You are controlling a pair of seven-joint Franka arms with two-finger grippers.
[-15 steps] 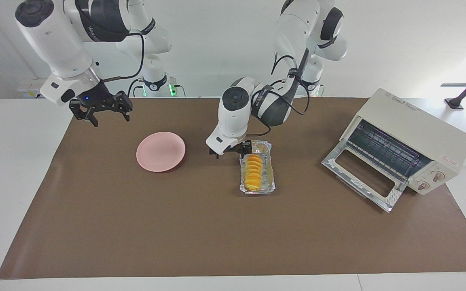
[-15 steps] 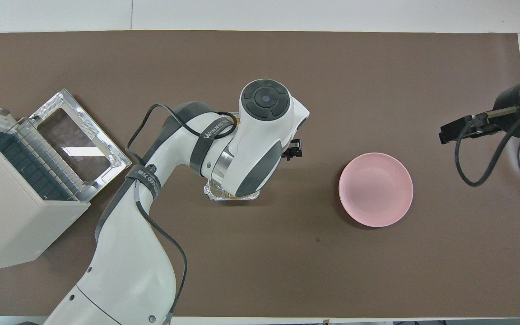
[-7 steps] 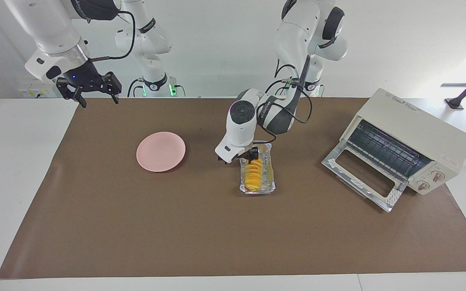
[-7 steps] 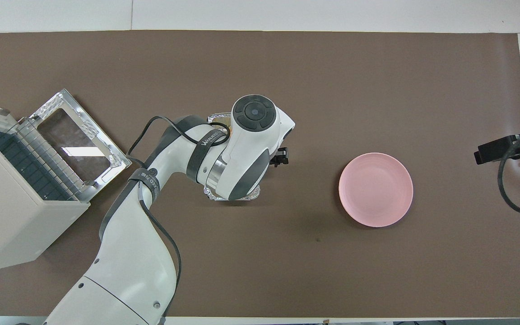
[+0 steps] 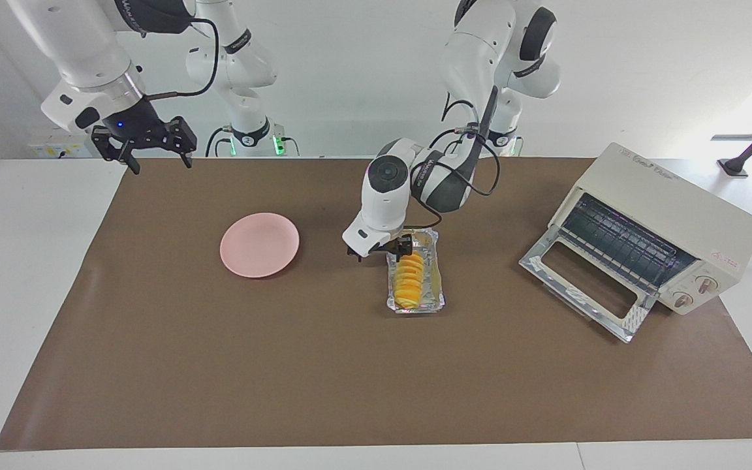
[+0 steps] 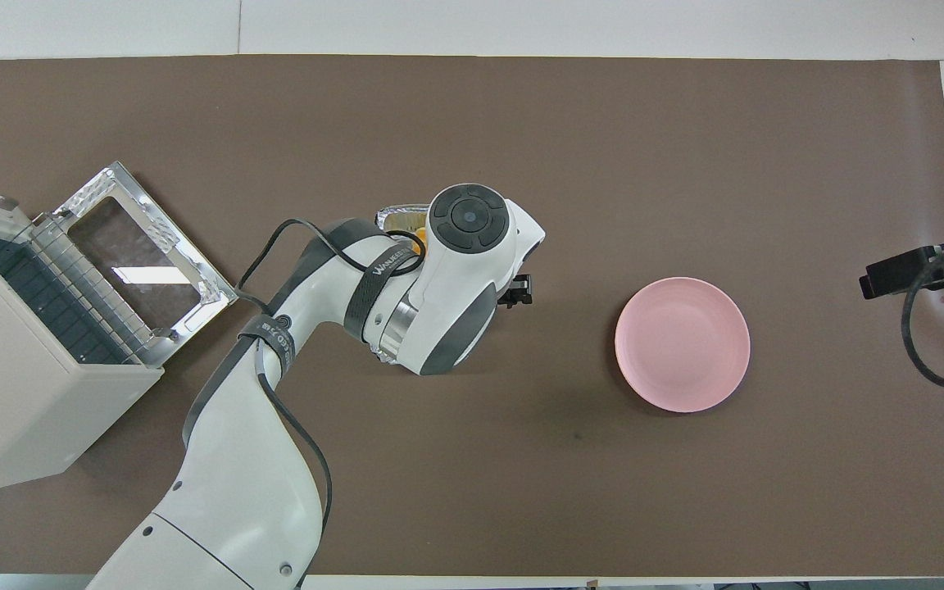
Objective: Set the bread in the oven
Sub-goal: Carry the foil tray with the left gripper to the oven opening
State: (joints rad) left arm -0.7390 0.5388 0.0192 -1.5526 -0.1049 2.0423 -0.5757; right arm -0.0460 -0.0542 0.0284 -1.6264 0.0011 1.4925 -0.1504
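Note:
The bread (image 5: 410, 279), a ridged yellow-orange loaf, lies in a crinkled foil tray (image 5: 438, 287) mid-mat. My left gripper (image 5: 379, 251) is low at the tray's end nearest the robots, open. One finger is at the loaf's near end and the other is over the mat beside the tray. In the overhead view the left arm hides the loaf; only the tray's tip (image 6: 401, 217) shows. The cream oven (image 5: 670, 209) stands at the left arm's end, its glass door (image 5: 585, 287) dropped open. My right gripper (image 5: 143, 140) waits, raised and open, over the mat's edge at its own end.
A round pink plate (image 5: 259, 244) sits on the brown mat (image 5: 284, 365) between the tray and the right arm's end. The oven's wire rack (image 5: 617, 238) shows inside the open door. A black stand (image 5: 751, 153) rises past the oven.
The left hand came down to the tray's near end, then edged slightly toward the right arm's end. The right gripper pulled up and back toward its own end, then stayed still.

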